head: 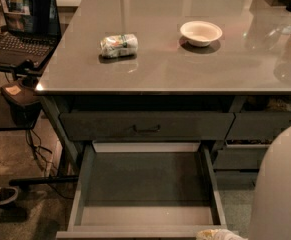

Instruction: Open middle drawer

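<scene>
Middle drawer [145,184] pulled out, plain grey floor showing; gripper [216,234] seemingly at its front corner; grip state unclear.

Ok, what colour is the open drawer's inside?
Plain dark grey inside the middle drawer, camera view; the gripper is at its front right corner.

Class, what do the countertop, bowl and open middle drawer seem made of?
Countertop: glossy grey, perhaps stone or laminate; it mirrors lights. Bowl: matte off-white, maybe paper or ceramic. Middle drawer: dull grey, likely painted wood or metal. Gripper: at its front right corner.
</scene>
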{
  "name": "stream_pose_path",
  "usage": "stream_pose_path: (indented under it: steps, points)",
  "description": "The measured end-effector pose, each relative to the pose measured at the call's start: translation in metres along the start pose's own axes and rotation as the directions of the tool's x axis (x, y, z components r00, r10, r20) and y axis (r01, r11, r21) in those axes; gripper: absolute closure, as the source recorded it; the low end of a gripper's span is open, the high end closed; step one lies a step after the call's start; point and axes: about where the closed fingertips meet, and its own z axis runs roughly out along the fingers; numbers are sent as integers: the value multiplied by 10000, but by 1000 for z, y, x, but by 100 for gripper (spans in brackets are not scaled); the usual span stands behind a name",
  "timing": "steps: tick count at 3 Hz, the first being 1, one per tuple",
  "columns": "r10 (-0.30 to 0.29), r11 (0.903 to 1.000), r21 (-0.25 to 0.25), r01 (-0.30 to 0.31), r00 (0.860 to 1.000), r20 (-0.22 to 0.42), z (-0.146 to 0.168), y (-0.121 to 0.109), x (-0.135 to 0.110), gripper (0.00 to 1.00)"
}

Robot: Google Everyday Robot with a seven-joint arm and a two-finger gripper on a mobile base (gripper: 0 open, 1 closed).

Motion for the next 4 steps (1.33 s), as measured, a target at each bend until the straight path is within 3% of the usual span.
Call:
stream_pose_path:
  steps: [1, 4]
  points:
    - [0, 10000, 0, 0, 10000, 0, 0, 0, 0, 69]
    - [0, 10000, 0, 0, 10000, 0, 0, 0, 0, 0]
